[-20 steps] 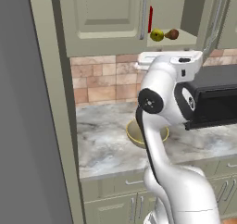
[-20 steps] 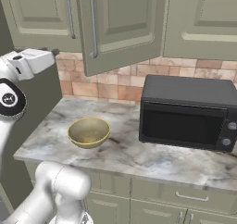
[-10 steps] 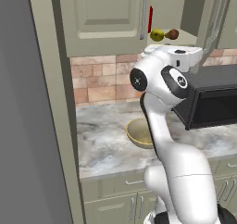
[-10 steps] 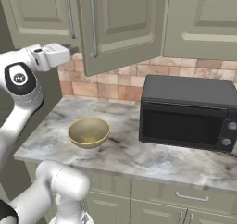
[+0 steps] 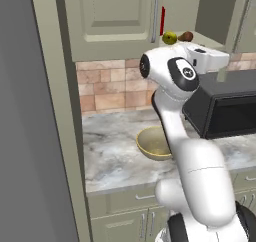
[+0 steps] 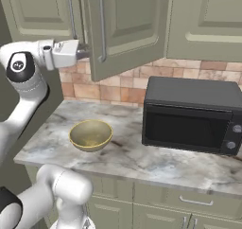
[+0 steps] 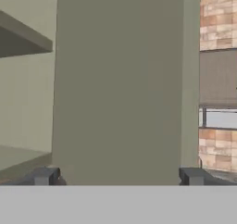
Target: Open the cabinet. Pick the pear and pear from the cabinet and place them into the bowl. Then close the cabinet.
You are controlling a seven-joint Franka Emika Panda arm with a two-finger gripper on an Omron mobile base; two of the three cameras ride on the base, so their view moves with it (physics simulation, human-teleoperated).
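With the cabinet (image 6: pixel 127 29) door partly swung open, the gripper (image 7: pixel 118 176) sits just below the shelf, jaws wide and empty, facing the door's inner face. Both pears (image 5: pixel 170 37) are on the shelf edge beside a red bottle (image 5: pixel 162 21); the bowl (image 6: pixel 90 135) waits on the counter (image 6: pixel 156 162). The step in hand is still opening the cabinet, so the hand must push the door further, away from the fruit.

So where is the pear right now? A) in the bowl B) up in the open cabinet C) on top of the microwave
B: the pear sits on the cabinet shelf, while the bowl on the counter holds nothing.
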